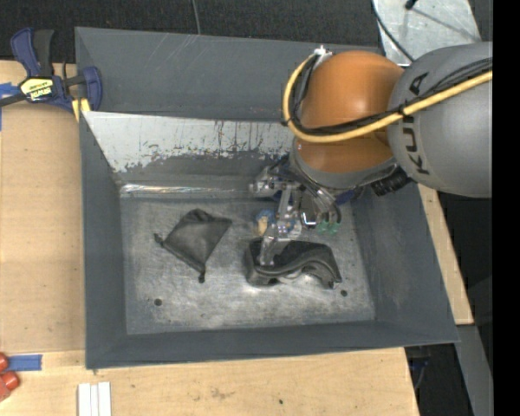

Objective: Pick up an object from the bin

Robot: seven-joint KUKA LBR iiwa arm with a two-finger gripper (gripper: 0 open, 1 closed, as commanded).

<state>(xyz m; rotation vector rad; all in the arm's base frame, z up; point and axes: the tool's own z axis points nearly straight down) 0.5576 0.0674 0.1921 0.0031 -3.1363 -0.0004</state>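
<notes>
My gripper reaches down into the right half of the bin, its metal fingers pointing at the left end of a dark curved object that lies on the floor there. The fingertips sit right at that object's top left edge, touching or nearly touching it. A small blue and yellow thing lies just left of the fingers. Further left, a dark crumpled cloth-like piece rests on the bin floor, well apart from the gripper. A small green thing shows just right of the fingers.
The arm's orange cover and yellow cable hang over the bin's back right corner. The bin's sloped walls close in on all sides, with the back wall near the gripper.
</notes>
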